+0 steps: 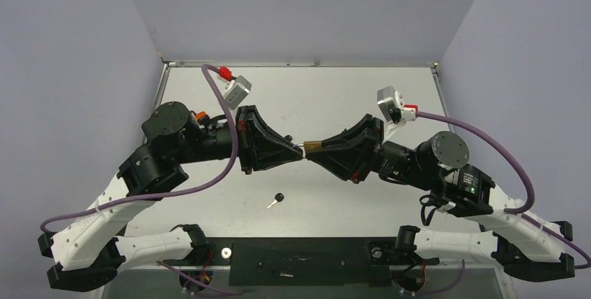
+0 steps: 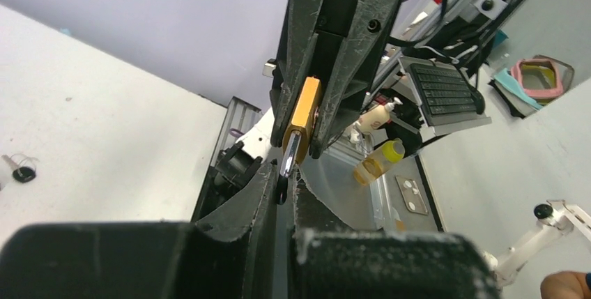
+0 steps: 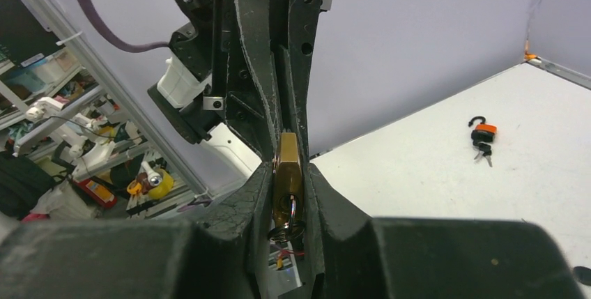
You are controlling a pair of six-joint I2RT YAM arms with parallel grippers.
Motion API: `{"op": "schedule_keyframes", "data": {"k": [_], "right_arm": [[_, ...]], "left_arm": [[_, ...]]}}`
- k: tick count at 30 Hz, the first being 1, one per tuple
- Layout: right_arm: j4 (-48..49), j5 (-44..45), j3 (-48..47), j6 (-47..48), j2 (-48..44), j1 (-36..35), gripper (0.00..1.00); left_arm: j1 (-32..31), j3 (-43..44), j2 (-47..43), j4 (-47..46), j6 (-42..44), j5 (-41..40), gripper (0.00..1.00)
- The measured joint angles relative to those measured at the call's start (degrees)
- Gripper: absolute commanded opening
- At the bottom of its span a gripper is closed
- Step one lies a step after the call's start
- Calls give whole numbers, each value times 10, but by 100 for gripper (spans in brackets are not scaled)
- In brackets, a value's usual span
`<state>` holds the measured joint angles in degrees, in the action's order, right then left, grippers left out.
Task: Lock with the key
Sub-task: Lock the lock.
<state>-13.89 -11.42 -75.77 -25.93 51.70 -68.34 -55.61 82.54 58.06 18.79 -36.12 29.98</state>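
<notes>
A brass padlock hangs above the table's middle between my two grippers. My right gripper is shut on its brass body. A key on a small ring sticks in the keyhole at the body's near end. My left gripper faces the right one, its jaws closed on the silver shackle where it enters them. The left wrist view shows the brass body clamped edge-on between the right fingers.
A loose black-headed key lies on the table in front of the grippers and shows in the left wrist view. A small orange-topped padlock with keys lies on the table. Purple cables loop beside both arms.
</notes>
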Motion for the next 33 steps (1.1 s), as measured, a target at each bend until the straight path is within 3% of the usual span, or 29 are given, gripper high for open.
{"op": "schedule_keyframes", "data": {"k": [13, 21, 33], "right_arm": [[-58, 89, 0, 39, 24, -12, 0], [-48, 126, 7, 42, 34, -21, 0], [-52, 170, 15, 33, 42, -22, 0]], "left_arm": [[-25, 10, -3, 123, 21, -165, 2], [-35, 0, -13, 122, 12, -236, 9], [-36, -16, -14, 116, 14, -293, 6]]}}
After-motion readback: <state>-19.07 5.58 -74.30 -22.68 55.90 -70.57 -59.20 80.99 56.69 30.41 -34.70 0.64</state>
